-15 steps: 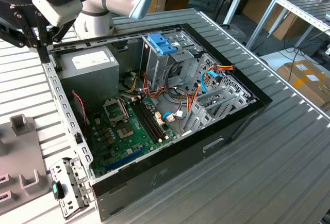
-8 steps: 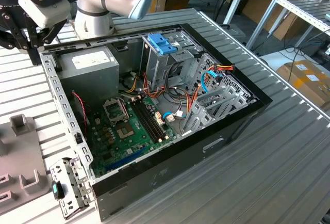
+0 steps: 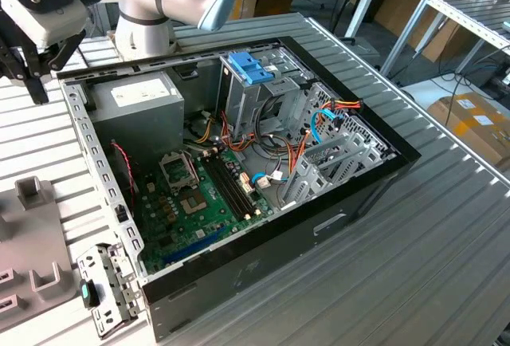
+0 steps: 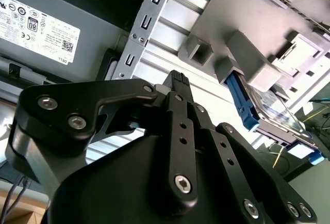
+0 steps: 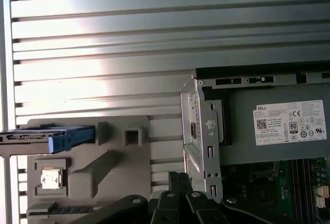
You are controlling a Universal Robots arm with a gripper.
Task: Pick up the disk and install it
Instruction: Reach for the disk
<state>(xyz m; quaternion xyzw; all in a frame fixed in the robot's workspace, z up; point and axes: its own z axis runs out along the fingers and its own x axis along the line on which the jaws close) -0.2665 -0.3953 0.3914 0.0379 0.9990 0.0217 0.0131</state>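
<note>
The disk (image 5: 36,137) is a flat dark drive with blue rails (image 5: 69,138), lying at the edge of a grey fixture block (image 5: 103,167) on the slatted table. In the second wrist view the disk (image 4: 270,108) sits beyond the fixture (image 4: 247,53), with its blue rail (image 4: 241,102) facing me. My gripper (image 5: 176,180) hovers above the table between the fixture and the computer case wall (image 5: 198,131), apart from the disk. Its black fingers (image 4: 178,82) are pressed together with nothing between them. In the exterior view the gripper (image 3: 36,87) hangs at the far left, outside the case.
The open computer case (image 3: 374,182) holds a grey power supply (image 3: 139,95), a green motherboard (image 3: 199,202), loose cables and a tall grey bay topped by a blue clip (image 3: 251,67). A small metal bracket (image 3: 107,286) lies by the case's near corner. Tables and boxes stand behind.
</note>
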